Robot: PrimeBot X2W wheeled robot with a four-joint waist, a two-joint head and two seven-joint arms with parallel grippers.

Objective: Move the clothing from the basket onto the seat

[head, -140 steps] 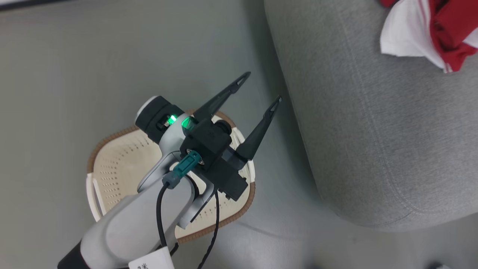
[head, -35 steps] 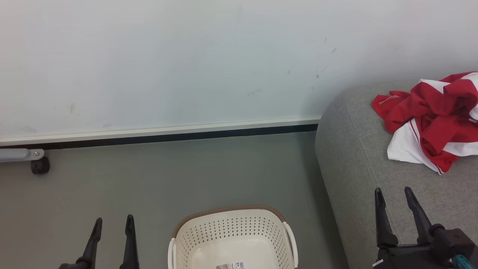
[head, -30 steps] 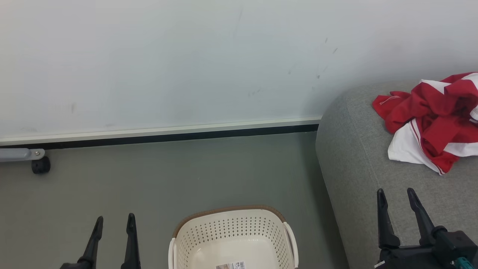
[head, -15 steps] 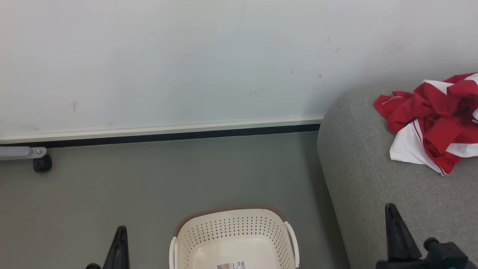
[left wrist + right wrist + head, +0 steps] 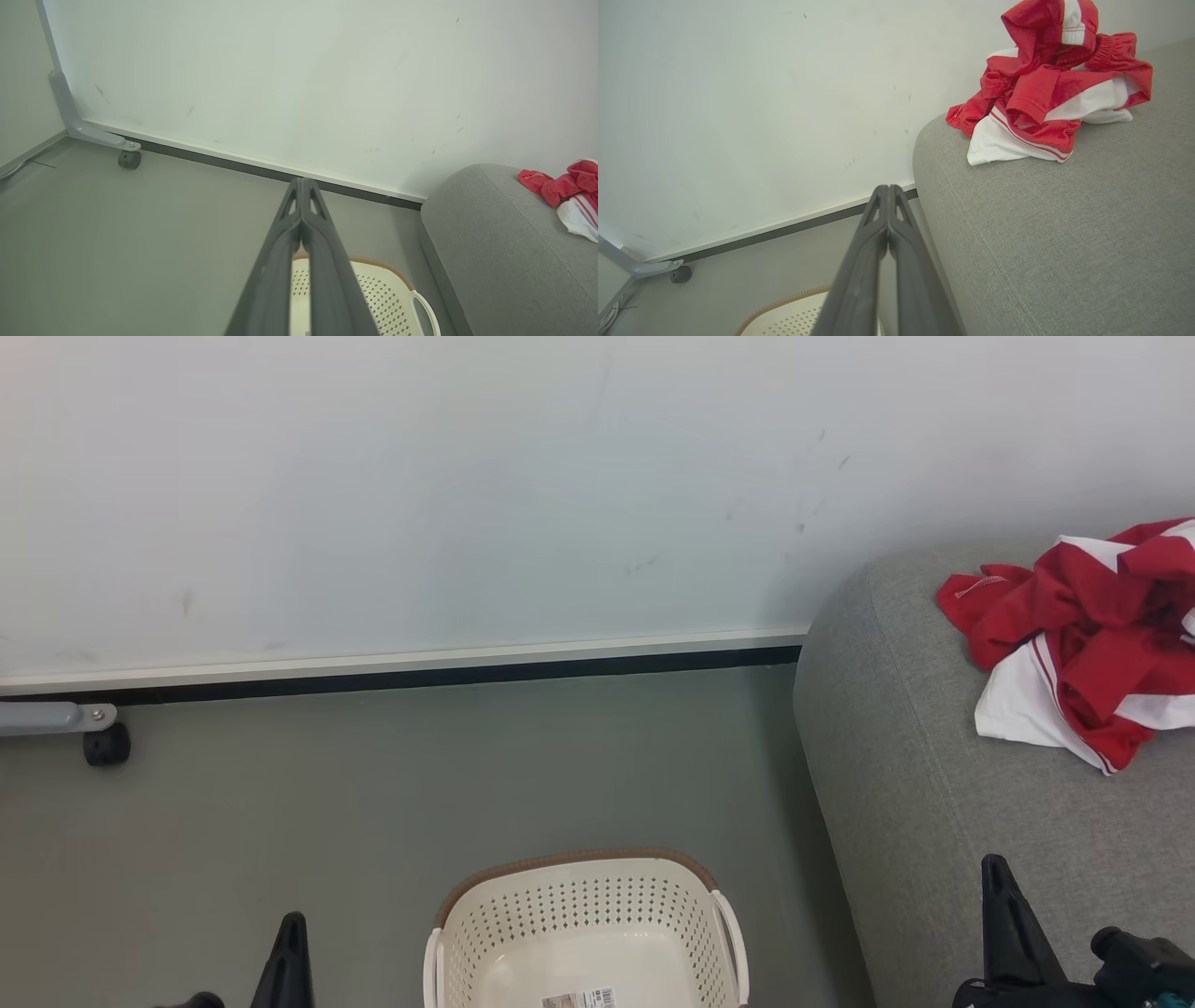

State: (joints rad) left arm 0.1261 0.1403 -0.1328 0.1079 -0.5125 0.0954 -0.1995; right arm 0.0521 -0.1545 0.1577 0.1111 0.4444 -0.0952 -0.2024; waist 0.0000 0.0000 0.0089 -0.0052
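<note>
The left gripper had risen, the right one had dropped lower, and both had pinched shut since before. Head view: left gripper (image 5: 293, 926) and right gripper (image 5: 995, 873) held nothing; the cream-white plastic basket with holes (image 5: 579, 901) looked empty, and the soft red-and-white clothing (image 5: 1083, 635) lay bunched on the big grey fabric seat (image 5: 934, 784). Left wrist view: fingers (image 5: 280, 256) pressed together. Right wrist view: the same. A bump from that gripper could knock the clothing off. A small black wheel (image 5: 105, 745) by the wall (image 5: 467, 476) blocked nothing.
</note>
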